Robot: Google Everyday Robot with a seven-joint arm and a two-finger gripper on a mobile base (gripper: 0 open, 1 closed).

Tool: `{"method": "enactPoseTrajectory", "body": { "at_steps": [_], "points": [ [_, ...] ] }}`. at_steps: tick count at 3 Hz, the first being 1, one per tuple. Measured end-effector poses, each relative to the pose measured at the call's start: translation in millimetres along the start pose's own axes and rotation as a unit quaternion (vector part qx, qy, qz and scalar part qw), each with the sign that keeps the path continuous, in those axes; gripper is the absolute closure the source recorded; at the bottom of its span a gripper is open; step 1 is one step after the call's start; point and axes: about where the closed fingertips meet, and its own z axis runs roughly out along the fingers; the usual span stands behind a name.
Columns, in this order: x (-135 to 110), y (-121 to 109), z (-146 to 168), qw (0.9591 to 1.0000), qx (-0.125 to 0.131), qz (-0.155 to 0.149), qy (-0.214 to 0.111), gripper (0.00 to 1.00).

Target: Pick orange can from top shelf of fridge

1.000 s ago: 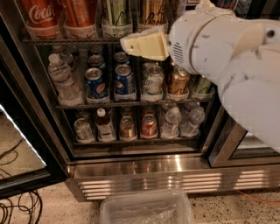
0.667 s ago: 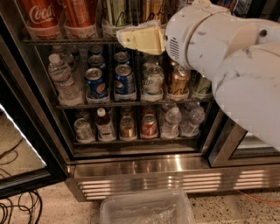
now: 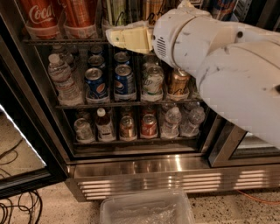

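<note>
The floor (image 3: pixel 52 205) is speckled stone, with dark cables (image 3: pixel 17 210) lying at the left. A clear plastic bin (image 3: pixel 144 209) stands on it, just before the fridge (image 3: pixel 175 177), whose ribbed steel base panel shines.

Above the panel, the lowest rack holds small cans, a bottle with a white cap (image 3: pixel 104 124) and two water bottles (image 3: pixel 181 121). On the middle rack a water bottle (image 3: pixel 61 78) stands at the left. Beside it are two blue cans (image 3: pixel 109 82) with the Pepsi sign, then a pale green can (image 3: pixel 153 83) and a bronze can (image 3: pixel 178 81).

On the top shelf (image 3: pixel 65 40), a red can (image 3: pixel 39 15) reads "Coca-Cola". Next come a red-orange can (image 3: pixel 78 15) and a green striped can (image 3: pixel 116 11). The orange can (image 3: pixel 151 9) stands upright right of the striped one, and its dark script is too thin to read.

The white arm (image 3: pixel 227 74) enters from the right and covers the upper right of the fridge. Its cream tool (image 3: pixel 114 37) points left, in front of the top shelf's edge, below the striped can and just lower left of the orange can. I cannot tell if the tool is spread or pressed together. It holds nothing that I can see.
</note>
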Motion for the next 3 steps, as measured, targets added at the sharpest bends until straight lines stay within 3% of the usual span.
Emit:
{"method": "enactPoseTrajectory", "body": {
  "at_steps": [1,3],
  "points": [
    [-1.6,7.3,1.0,0.9999,-0.004,0.007,-0.008,0.00],
    [-2.8,2.4,-4.0,0.9991,0.010,0.022,-0.034,0.11]
  ]
}}
